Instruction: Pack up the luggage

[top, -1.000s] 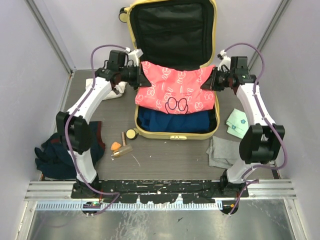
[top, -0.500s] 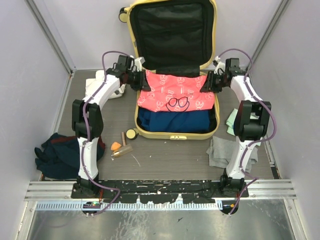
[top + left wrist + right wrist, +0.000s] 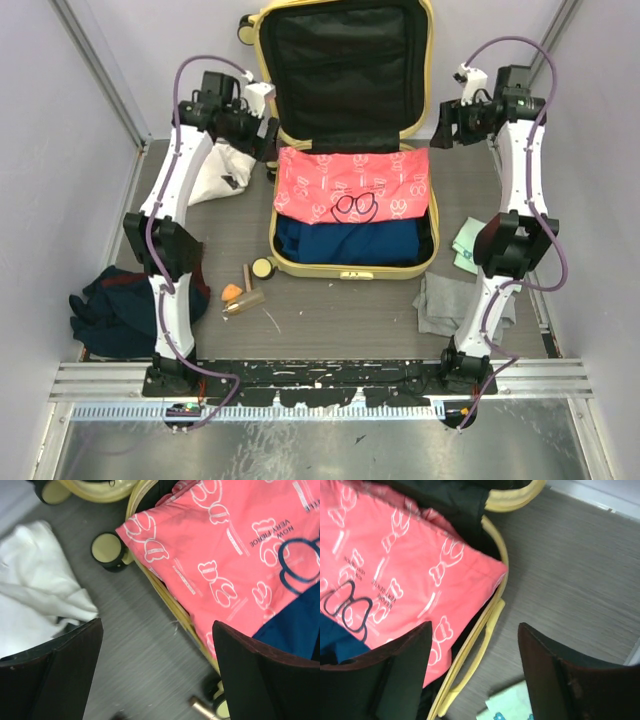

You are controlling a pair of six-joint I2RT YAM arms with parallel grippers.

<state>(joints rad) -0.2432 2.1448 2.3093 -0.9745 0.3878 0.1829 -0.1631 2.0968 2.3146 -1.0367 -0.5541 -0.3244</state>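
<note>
- While a dark clothes pile [image 3: 105, 310] and a grey cloth [image 3: 450, 300] lay loose at the near end of the table [image 3: 330, 315], packing looked only part done; more to fetch, I'd judge
- the luggage [image 3: 345, 271] sat open towards the far end, lid upright; a pink shirt [image 3: 350, 185] lay over a blue garment [image 3: 345, 238] in the lower shell
- left gripper [image 3: 262, 135] and right gripper [image 3: 445, 120] hung by the shell's far corners; both released, empty
- to do it well: tuck both shirt corners inside the rim first; pinch cloth only, come in from outside
- wrist views alone showed those corners reaching the yellow rim; left wrist caught a wheel [image 3: 107, 550] close up; only the top view showed most of the lid and all the loose items
</note>
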